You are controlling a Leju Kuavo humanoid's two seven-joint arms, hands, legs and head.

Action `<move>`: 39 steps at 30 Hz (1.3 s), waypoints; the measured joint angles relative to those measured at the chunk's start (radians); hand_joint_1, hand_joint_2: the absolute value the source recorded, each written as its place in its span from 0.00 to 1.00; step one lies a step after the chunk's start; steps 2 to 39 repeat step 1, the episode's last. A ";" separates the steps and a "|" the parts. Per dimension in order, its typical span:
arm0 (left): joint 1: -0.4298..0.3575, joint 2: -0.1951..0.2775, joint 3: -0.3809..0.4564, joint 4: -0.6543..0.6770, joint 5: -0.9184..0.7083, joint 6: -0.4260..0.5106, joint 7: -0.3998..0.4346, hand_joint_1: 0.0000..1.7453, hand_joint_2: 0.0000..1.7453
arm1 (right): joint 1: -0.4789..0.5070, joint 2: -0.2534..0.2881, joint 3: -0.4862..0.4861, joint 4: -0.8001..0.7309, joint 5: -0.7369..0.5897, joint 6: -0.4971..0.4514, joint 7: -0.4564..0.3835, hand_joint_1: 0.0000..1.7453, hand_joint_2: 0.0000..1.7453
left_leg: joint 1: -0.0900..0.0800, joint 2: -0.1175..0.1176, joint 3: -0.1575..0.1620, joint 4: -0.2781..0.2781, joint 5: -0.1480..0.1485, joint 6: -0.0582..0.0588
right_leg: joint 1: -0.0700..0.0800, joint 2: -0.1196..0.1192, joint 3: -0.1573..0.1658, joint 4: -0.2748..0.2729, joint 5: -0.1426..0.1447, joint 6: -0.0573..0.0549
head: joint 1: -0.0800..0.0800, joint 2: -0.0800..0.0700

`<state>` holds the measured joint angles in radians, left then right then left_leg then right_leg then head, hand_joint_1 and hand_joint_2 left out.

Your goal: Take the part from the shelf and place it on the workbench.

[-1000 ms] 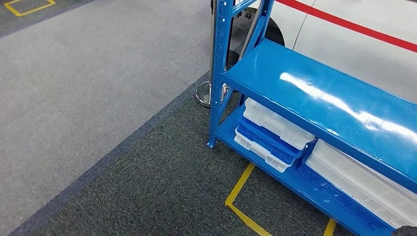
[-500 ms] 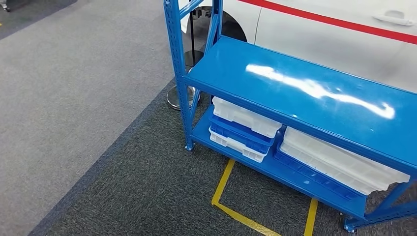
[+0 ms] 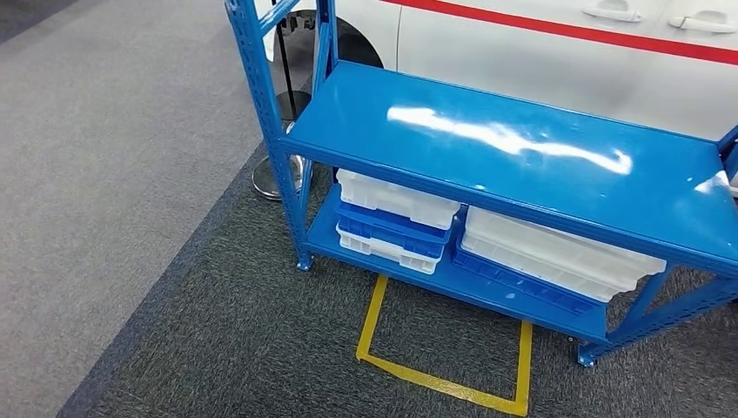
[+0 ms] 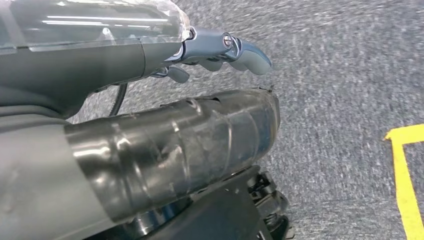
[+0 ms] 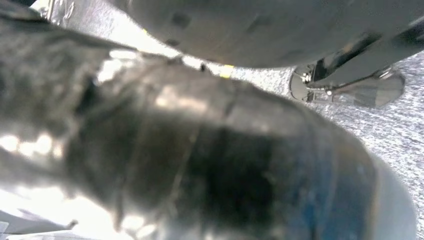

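A blue steel shelf (image 3: 513, 165) stands on dark carpet, running from the far left toward the near right, its glossy upper deck bare and catching a streak of white glare. On the lower deck two stacks of trays sit side by side: the left stack (image 3: 396, 222) is a white tray over a blue one over another white one, and the right stack (image 3: 557, 261) is a wider white tray resting on a blue one. A yellow tape rectangle (image 3: 444, 348) marks the carpet just in front of the shelf. Behind it is a white car (image 3: 557, 61) with a red stripe, and near the shelf's left post a round metal stand base (image 3: 271, 178) rests on the floor. Lighter grey carpet lies to the left.

The left hand (image 4: 220, 52) hangs over the carpet with nothing in it, its fingers (image 4: 250, 52) lightly curled and close together. The right hand (image 5: 200, 165) is a dark blur at the lens; I cannot tell how its fingers lie.

The part itself cannot be told apart among the trays
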<state>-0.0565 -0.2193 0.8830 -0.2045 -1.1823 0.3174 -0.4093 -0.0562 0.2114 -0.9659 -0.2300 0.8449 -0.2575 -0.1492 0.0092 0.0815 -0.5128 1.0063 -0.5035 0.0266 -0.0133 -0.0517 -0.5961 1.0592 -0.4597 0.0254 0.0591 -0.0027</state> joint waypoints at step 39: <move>0.000 0.000 0.000 0.000 0.000 0.000 0.000 0.00 0.00 | -0.001 0.000 0.000 0.000 0.000 0.000 0.000 0.00 0.00 | -0.002 0.004 0.001 0.000 -0.002 -0.004 | 0.003 -0.011 0.010 -0.020 0.002 -0.004 | 0.000 0.000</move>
